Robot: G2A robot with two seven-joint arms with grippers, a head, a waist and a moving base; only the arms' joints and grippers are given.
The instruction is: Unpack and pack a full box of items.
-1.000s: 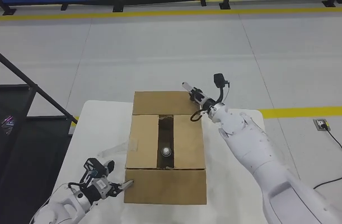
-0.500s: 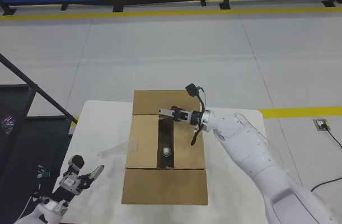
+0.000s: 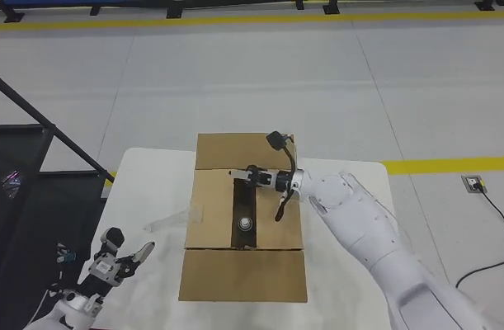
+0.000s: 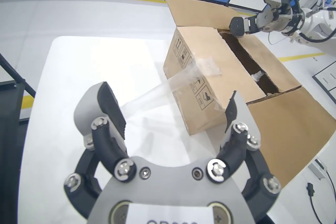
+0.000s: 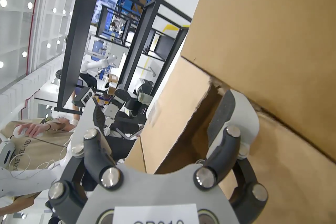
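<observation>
Brown cardboard box (image 3: 209,206), top flaps (image 3: 278,208) slightly parted: my right gripper (image 3: 235,174), fingers apart, sits at the gap's far end; my left gripper (image 4: 169,93), fingers spread, hovers near-left of it.

The box (image 3: 276,210) stands in the middle of the surface (image 3: 153,181), its two side flaps folded in with a gap between them. An item (image 3: 245,223) sits down in that gap. A tape strip (image 3: 171,219) trails from the box's left side onto the surface. The right gripper (image 3: 237,174) is over the gap's far end. The left gripper (image 3: 129,242) is at the front left, apart from the box.
</observation>
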